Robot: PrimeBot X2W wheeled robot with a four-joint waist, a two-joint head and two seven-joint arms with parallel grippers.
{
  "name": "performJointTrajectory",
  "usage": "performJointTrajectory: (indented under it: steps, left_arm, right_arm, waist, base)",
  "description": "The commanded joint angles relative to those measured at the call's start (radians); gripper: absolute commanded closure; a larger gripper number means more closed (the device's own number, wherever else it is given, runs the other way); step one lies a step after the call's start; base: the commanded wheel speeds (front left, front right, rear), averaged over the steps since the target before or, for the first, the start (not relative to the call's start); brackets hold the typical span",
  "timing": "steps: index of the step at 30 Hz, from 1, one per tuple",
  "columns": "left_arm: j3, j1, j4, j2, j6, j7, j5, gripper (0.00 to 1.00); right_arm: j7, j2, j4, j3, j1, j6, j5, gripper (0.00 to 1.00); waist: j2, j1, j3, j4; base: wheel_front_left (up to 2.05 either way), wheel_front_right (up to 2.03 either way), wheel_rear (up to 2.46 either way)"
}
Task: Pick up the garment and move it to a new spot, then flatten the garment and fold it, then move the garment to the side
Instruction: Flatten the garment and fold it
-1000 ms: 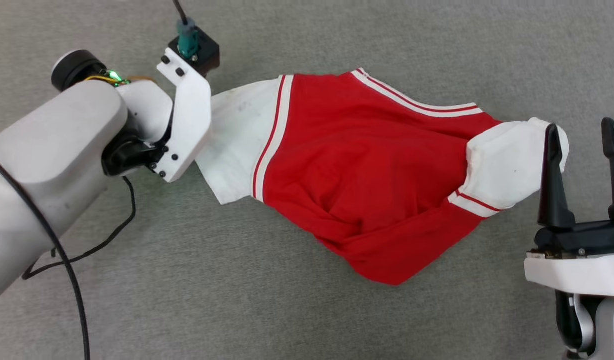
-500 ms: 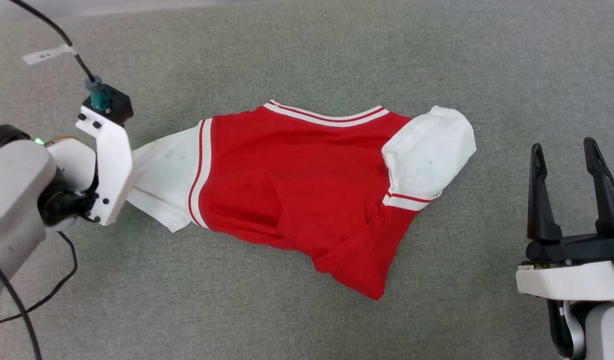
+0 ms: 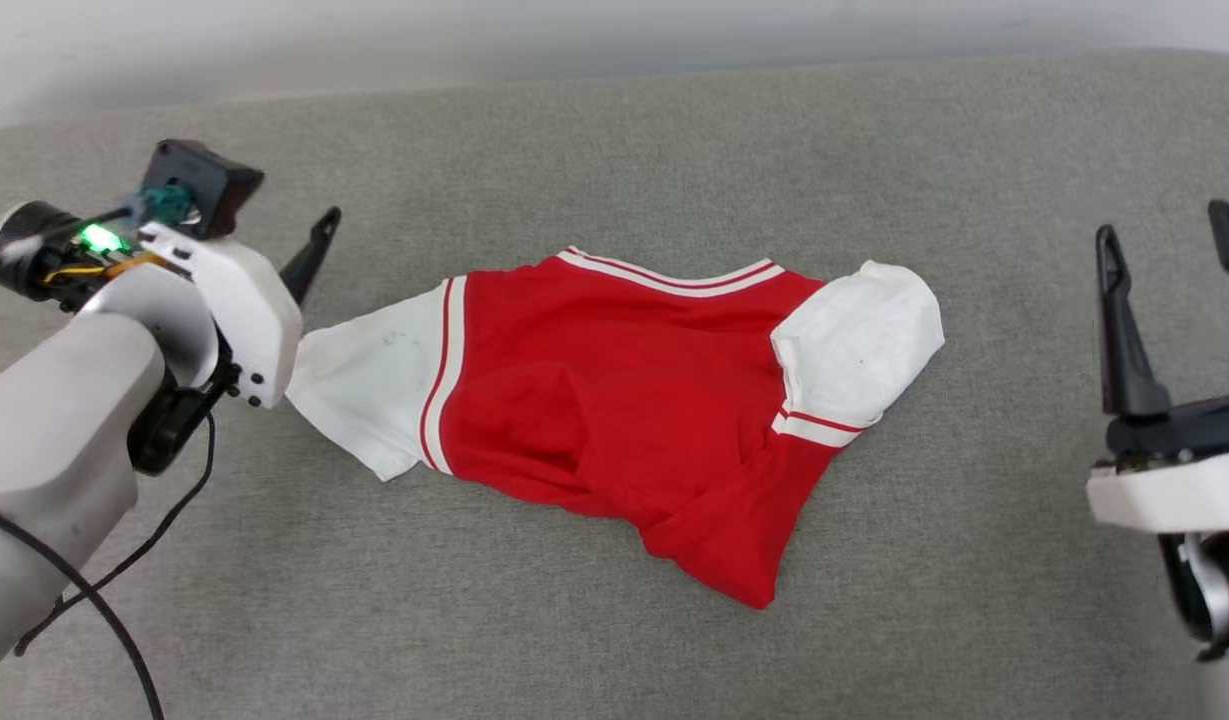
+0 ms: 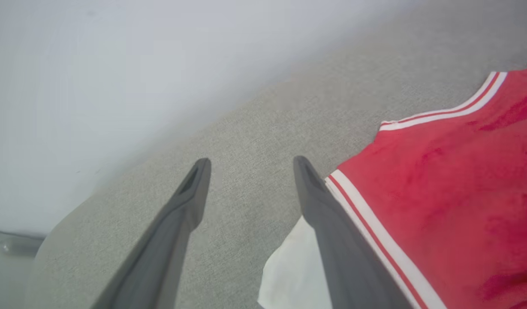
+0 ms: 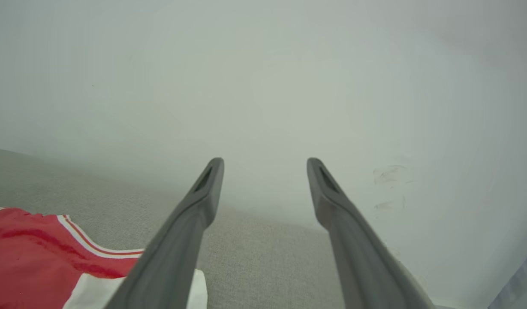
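Note:
The garment [image 3: 614, 400], a red T-shirt with white sleeves and striped trim, lies crumpled on the grey fabric surface [image 3: 574, 620]. My left gripper [image 3: 314, 250] hovers just left of its white left sleeve [image 3: 374, 380], one dark finger showing past the wrist. In the left wrist view this gripper [image 4: 251, 162] is open with bare grey surface between the fingers; one finger overlaps the sleeve edge [image 4: 289, 266] beside the red cloth [image 4: 439, 193]. My right gripper [image 3: 1164, 225] stands open to the right of the shirt, apart from it, empty [image 5: 265, 162]. A corner of the garment [image 5: 31, 257] shows there.
A pale wall [image 3: 574, 30] runs along the far edge of the grey surface. A black cable [image 3: 124, 560] hangs from my left arm at the lower left. Bare grey surface lies in front of and beyond the shirt.
My left gripper has opened and let go of the white sleeve, which now rests on the surface. The head camera has tilted up, bringing the wall into view. The right gripper stays open.

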Motion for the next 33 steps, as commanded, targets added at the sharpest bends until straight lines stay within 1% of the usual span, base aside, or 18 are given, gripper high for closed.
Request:
performJointTrajectory:
  steps: [1,4,8,10,12,14,15,16,18,19,20,22,27,30,33]
  left_arm:
    - [0.030,0.037,-0.025,0.009,0.051,-0.096,0.011,0.00]
    - [0.072,0.104,-0.077,0.021,0.132,-0.199,0.002,0.00]
    - [0.161,0.202,-0.174,0.028,0.250,-0.241,0.007,0.00]
    - [0.250,0.259,-0.256,0.018,0.311,-0.244,0.041,0.00]
    - [0.338,0.351,-0.336,0.004,0.367,-0.244,0.101,0.00]
    - [0.416,0.447,-0.403,-0.022,0.406,-0.243,0.151,0.00]
    - [0.416,0.447,-0.403,-0.022,0.406,-0.243,0.151,0.00]
    - [0.448,0.485,-0.431,-0.032,0.420,-0.243,0.182,0.00]
    - [0.508,0.569,-0.477,-0.060,0.447,-0.243,0.241,0.00]
    - [0.560,0.653,-0.511,-0.095,0.462,-0.243,0.288,0.00]
    - [0.560,0.653,-0.511,-0.095,0.462,-0.243,0.288,0.00]
    - [0.628,0.717,-0.542,-0.130,0.474,-0.243,0.336,0.00]
    - [0.760,0.846,-0.611,-0.229,0.465,-0.243,0.459,0.00]
    - [0.812,0.903,-0.654,-0.291,0.443,-0.243,0.525,0.00]
    - [0.856,0.933,-0.679,-0.347,0.420,-0.243,0.582,0.00]
  right_arm:
    - [-0.002,-0.046,0.029,0.016,-0.042,-0.001,0.005,0.00]
    - [0.023,-0.118,0.078,0.065,-0.100,-0.001,0.027,0.00]
    - [0.136,-0.212,0.112,0.158,-0.186,-0.001,0.108,0.00]
    - [0.201,-0.255,0.108,0.216,-0.223,-0.001,0.144,0.00]
    - [0.259,-0.306,0.098,0.270,-0.264,-0.001,0.186,0.00]
    - [0.312,-0.341,0.084,0.328,-0.301,-0.001,0.221,0.00]
    - [0.312,-0.341,0.084,0.328,-0.301,-0.001,0.221,0.00]
    - [0.344,-0.359,0.080,0.360,-0.314,-0.001,0.245,0.00]
    - [0.429,-0.407,0.072,0.437,-0.342,-0.001,0.300,0.00]
    - [0.516,-0.454,0.061,0.512,-0.388,-0.001,0.364,0.00]
    - [0.516,-0.454,0.061,0.512,-0.388,-0.001,0.364,0.00]
    - [0.604,-0.493,0.053,0.576,-0.429,-0.001,0.427,0.00]
    - [0.860,-0.592,0.077,0.732,-0.550,-0.001,0.583,0.00]
    - [0.982,-0.622,0.112,0.802,-0.614,-0.001,0.665,0.00]
    - [1.086,-0.646,0.159,0.876,-0.682,-0.001,0.708,0.00]
  waist:
    - [0.0000,0.0000,-0.021,0.016]
    - [0.0000,0.0000,-0.030,0.031]
    - [0.0000,0.0000,-0.031,0.054]
    - [0.0000,0.0000,-0.029,0.064]
    - [0.0000,0.0000,-0.028,0.075]
    - [0.0000,0.0000,-0.028,0.083]
    - [0.0000,0.0000,-0.028,0.083]
    - [0.0000,0.0000,-0.029,0.085]
    - [0.0000,0.0000,-0.029,0.090]
    - [0.0000,0.0000,-0.028,0.095]
    - [0.0000,0.0000,-0.028,0.095]
    - [0.0000,0.0000,-0.025,0.098]
    - [0.0000,0.0000,0.001,0.109]
    - [0.0000,0.0000,0.026,0.123]
    - [0.0000,0.0000,0.053,0.139]
  base:
    - [0.00,0.00,0.00]
    - [0.00,0.00,0.00]
    - [0.00,0.00,0.00]
    - [0.00,0.00,0.00]
    - [0.00,0.00,0.00]
    - [0.00,0.00,0.00]
    - [0.00,0.00,0.00]
    - [0.00,0.00,0.00]
    - [0.00,0.00,0.00]
    - [0.00,0.00,0.00]
    - [0.00,0.00,0.00]
    - [0.00,0.00,0.00]
    - [0.00,0.00,0.00]
    - [0.00,0.00,0.00]
    - [0.00,0.00,0.00]
